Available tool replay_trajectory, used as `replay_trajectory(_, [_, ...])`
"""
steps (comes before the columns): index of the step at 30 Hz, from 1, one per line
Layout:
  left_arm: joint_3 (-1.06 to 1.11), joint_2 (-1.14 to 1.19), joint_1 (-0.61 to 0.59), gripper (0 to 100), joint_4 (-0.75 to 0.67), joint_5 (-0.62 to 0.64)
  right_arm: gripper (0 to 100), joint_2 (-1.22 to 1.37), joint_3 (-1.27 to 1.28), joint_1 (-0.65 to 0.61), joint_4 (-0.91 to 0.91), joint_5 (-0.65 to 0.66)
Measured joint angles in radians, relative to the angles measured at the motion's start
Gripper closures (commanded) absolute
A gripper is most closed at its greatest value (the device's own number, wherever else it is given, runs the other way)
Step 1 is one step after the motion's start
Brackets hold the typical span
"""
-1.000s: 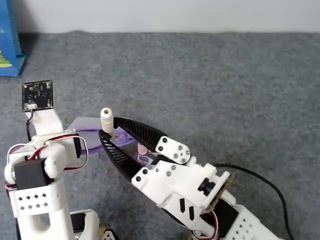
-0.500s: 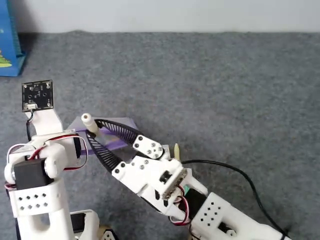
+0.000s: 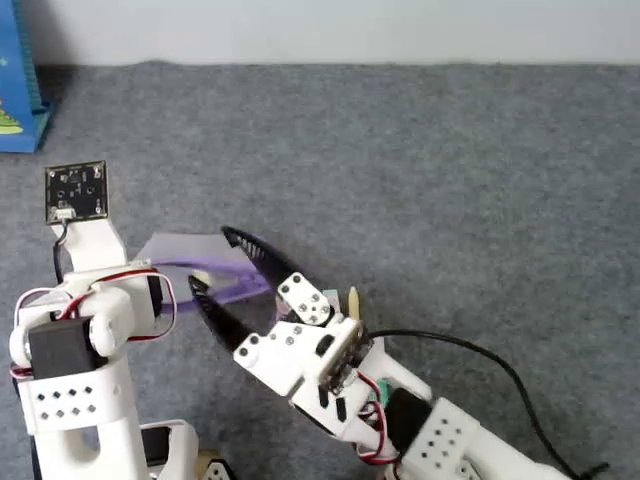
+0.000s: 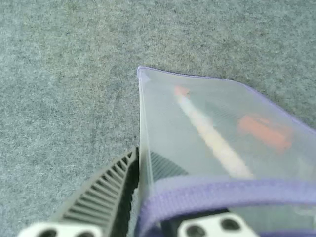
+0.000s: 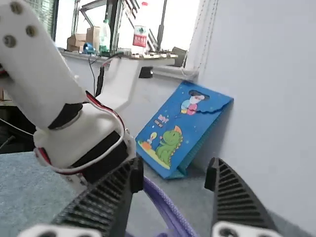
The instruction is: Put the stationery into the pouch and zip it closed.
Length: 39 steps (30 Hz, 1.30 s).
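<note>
Right gripper (image 3: 210, 258) (image 5: 175, 170): black ribbed jaws spread wide, arm coming in from the near right edge of the table. The jaws straddle the purple zip band (image 3: 235, 290) (image 5: 165, 205) of the translucent plastic pouch (image 3: 185, 248) (image 4: 207, 123). The band runs through the gap between the fingers; can't tell if either finger touches it.

Small cream pointed tip (image 3: 352, 298) sits just beside the right arm's wrist. Can't tell what it is.

Left gripper (image 4: 148, 165): pressed together on the pouch's near edge, right at the purple zip band (image 4: 222, 190). One black ribbed finger lies on the outside of the pouch, the other shows dark through the plastic. White left arm (image 3: 75, 340) stands at the near left, pouch sticking out from it toward the table's middle.

Inside the pouch, seen through the wall and blurred:
- white stick with an orange tip (image 4: 207, 133), lying lengthwise
- orange-red lump (image 4: 261, 131), just beside it

Pouch lies low over the grey felt table cover (image 3: 450, 180), far corner pointing away from the left arm.

Far left: blue paper gift bag with a green dinosaur print (image 3: 15, 95) (image 5: 182, 131), leaning against the white wall (image 3: 350, 30).
</note>
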Motion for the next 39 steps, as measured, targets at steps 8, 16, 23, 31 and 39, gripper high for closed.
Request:
replay_trajectory(8, [0.0, 0.0, 0.0, 99, 0.0, 0.0, 78.3, -0.068, -0.278, 0.138, 0.749, -0.279])
replay_trajectory(16, [0.0, 0.0, 0.0, 99, 0.0, 0.0, 78.3, 0.092, -0.276, 0.341, 0.964, -0.365])
replay_trajectory(23, [0.0, 0.0, 0.0, 99, 0.0, 0.0, 78.3, 0.41, -0.267, 0.427, 0.944, -0.39])
replay_trajectory(31, [0.0, 0.0, 0.0, 99, 0.0, 0.0, 78.3, 0.787, -0.272, 0.494, 0.781, -0.391])
replay_trajectory(39, [0.014, 0.0, 0.0, 99, 0.0, 0.0, 78.3, 0.961, -0.384, 0.486, 0.767, -0.393])
